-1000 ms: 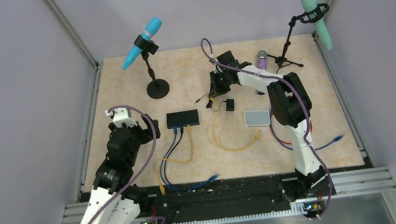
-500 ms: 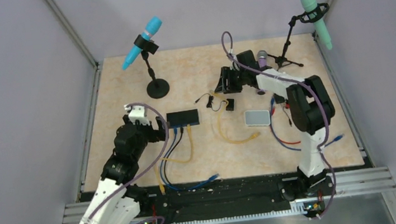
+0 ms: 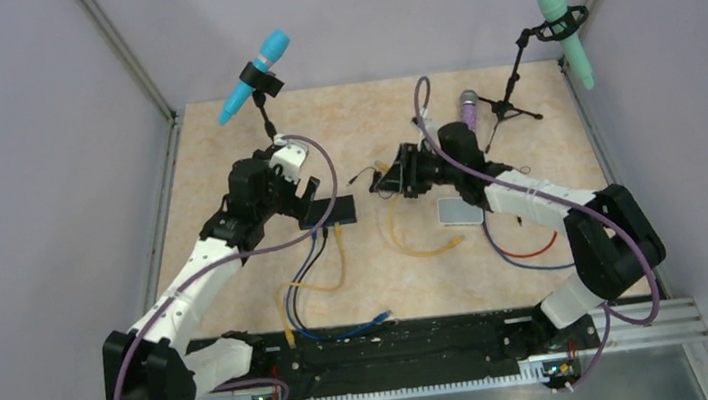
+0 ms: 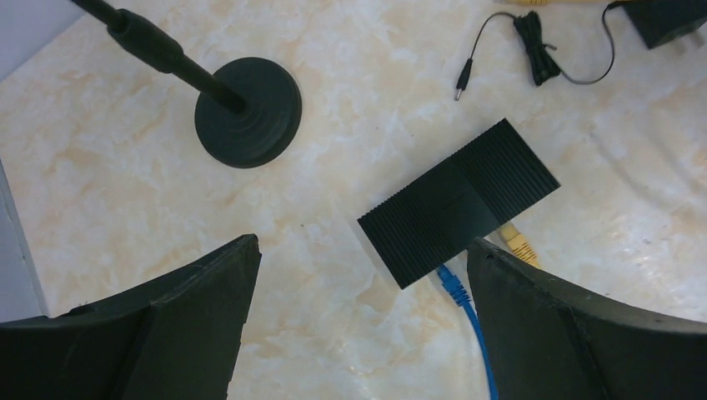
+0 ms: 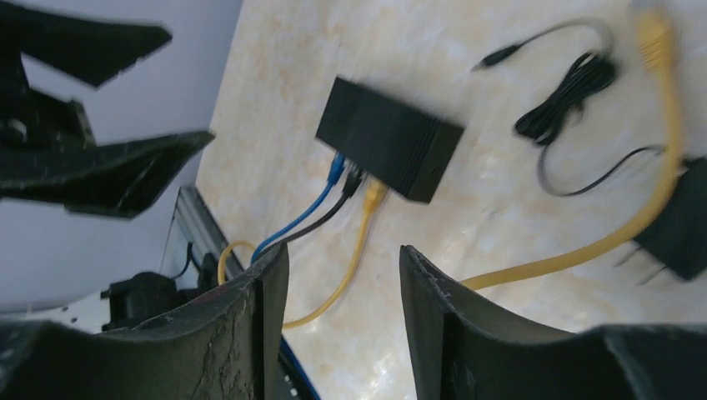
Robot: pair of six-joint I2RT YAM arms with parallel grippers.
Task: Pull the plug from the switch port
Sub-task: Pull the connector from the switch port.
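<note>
**TABLE INVENTORY: COUNT BY KIND**

Microphones, three: cyan microphone (image 3: 255, 75) at 11 o'clock; green microphone (image 3: 564, 25) and purple microphone (image 3: 469, 103) toward 1 o'clock.

Stands, two: round-based stand (image 4: 248, 112), tripod stand (image 3: 510, 107).

Switch (image 4: 458, 215), one.

Plugs seated in it, three: blue plug (image 5: 336, 169), black plug (image 5: 353, 179), yellow plug (image 5: 373, 193).

Loose leads, three: yellow lead (image 3: 416, 248) near centre; red lead (image 3: 542, 249) and blue lead (image 3: 499, 249) at 4 o'clock.

Power adapter (image 5: 679, 225), one.

Thin black cord (image 4: 534, 50), one.

Grey pad (image 3: 459, 212), one.

I was working in a lab test booth: bare grey walls (image 3: 25, 177), aluminium frame rails (image 3: 126, 57), microphones (image 3: 255, 73) on stands.
</note>
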